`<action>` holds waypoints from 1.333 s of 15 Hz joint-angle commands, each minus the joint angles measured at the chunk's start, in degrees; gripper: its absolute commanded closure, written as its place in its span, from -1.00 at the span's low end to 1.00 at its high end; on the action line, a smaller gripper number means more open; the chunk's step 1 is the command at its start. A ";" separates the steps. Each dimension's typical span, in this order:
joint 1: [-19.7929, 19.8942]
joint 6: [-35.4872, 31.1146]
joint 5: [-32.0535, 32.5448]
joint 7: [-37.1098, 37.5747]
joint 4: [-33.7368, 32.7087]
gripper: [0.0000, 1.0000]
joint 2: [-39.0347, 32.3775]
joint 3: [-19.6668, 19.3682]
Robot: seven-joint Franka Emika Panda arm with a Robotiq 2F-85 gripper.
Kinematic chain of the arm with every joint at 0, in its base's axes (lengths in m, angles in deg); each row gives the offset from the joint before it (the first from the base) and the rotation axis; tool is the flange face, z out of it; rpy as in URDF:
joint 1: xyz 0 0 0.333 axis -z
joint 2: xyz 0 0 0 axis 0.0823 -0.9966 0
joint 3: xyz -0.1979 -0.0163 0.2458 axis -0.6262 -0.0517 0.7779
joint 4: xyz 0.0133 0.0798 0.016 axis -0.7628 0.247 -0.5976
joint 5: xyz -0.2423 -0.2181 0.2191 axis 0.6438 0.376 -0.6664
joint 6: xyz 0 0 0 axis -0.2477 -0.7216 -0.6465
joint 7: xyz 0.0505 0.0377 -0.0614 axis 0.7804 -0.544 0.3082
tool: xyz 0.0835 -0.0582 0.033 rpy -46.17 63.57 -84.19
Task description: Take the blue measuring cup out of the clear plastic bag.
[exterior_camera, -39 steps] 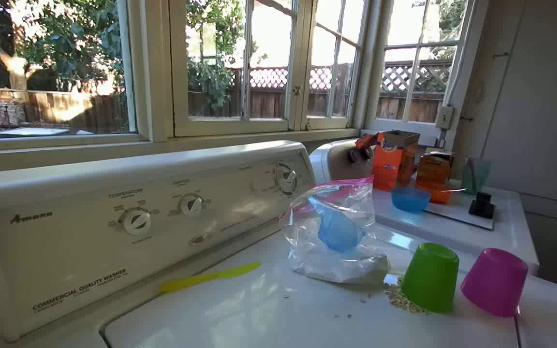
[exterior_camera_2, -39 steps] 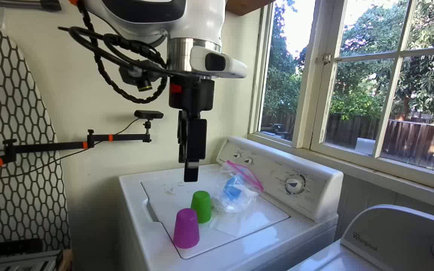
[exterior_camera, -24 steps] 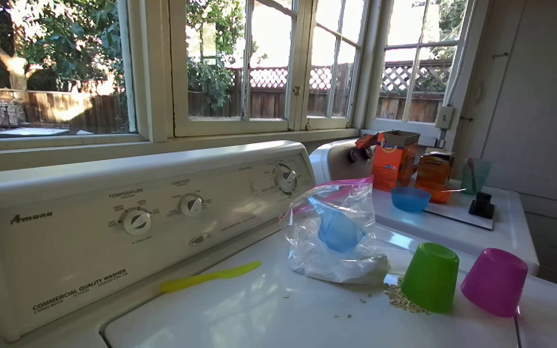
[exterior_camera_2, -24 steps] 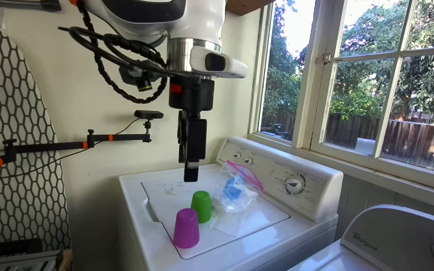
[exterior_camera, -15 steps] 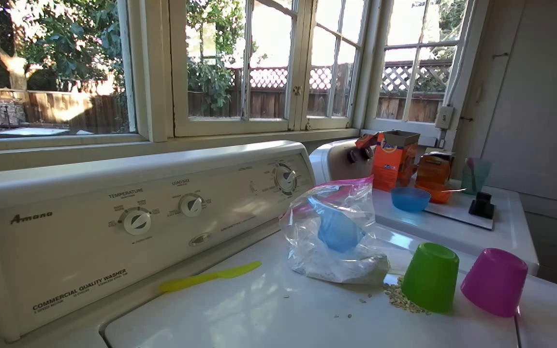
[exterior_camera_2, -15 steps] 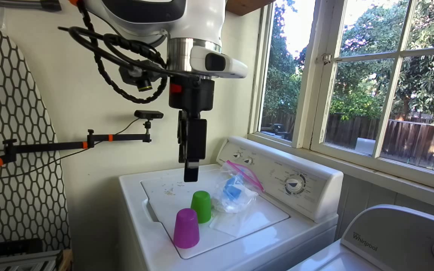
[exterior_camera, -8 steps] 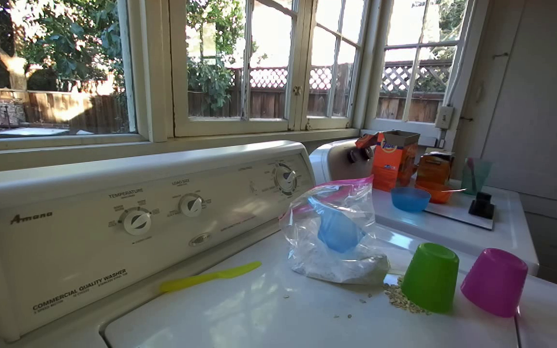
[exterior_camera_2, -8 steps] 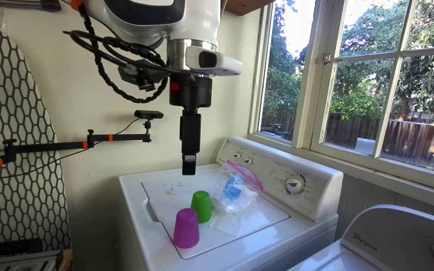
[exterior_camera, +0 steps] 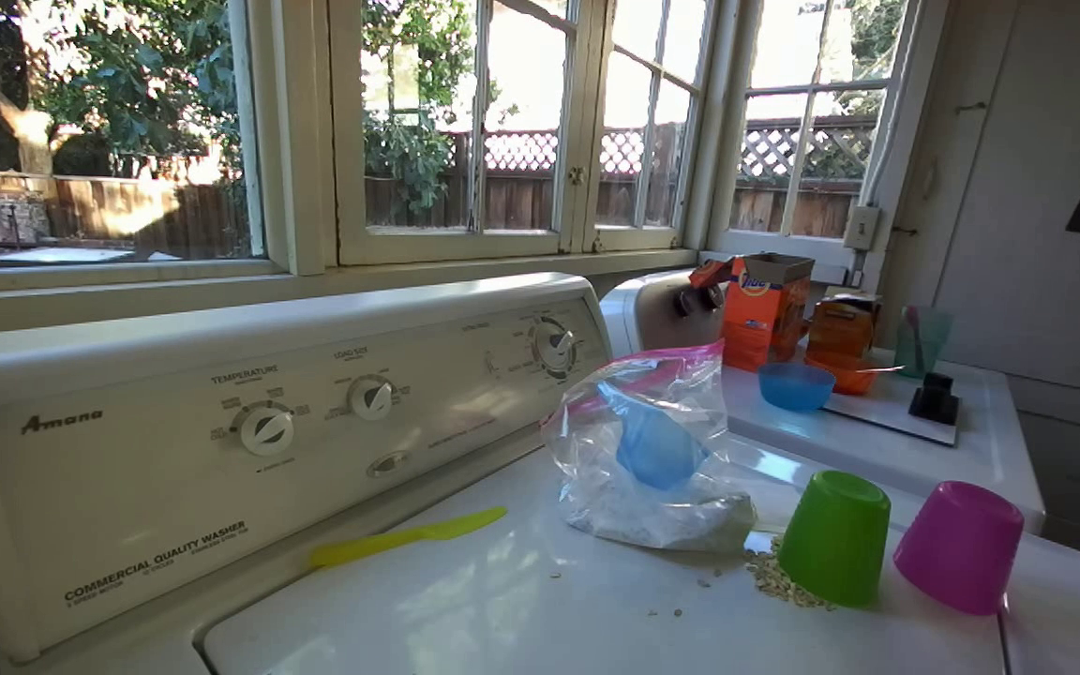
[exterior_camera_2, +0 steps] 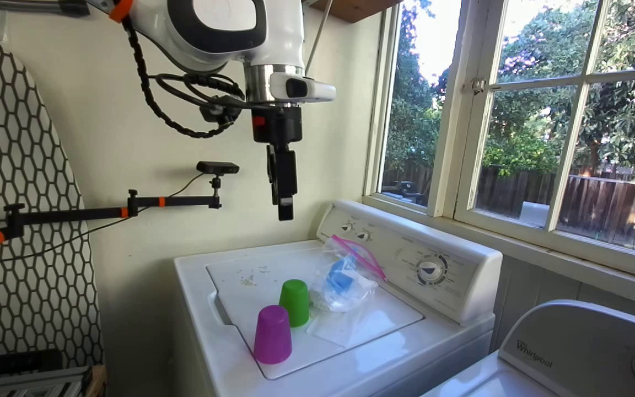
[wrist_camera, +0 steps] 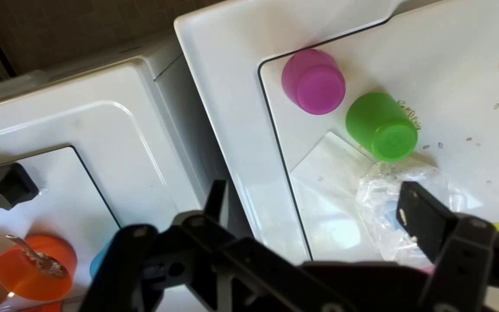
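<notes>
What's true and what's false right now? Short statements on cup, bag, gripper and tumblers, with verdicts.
1. The blue measuring cup is inside the clear plastic bag. True.
2. The gripper is open. True.
3. The gripper is touching the clear plastic bag. False: it hangs higher, apart from it.
4. The green tumbler and the magenta tumbler are upside down. True.
5. The green tumbler is in the clear plastic bag. False: it stands beside it.

End effector (wrist_camera: 314, 199) spread wide; blue cup (wrist_camera: 391, 214) in clear bag (wrist_camera: 375, 193).
</notes>
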 commanded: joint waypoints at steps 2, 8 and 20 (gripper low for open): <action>-0.22 -0.09 -0.10 -0.03 -0.66 -1.00 -1.13 0.28; 0.63 -0.68 -6.19 12.04 -2.14 -1.00 -3.61 1.46; -5.14 -29.04 -19.59 20.09 -0.32 -1.00 -14.82 6.14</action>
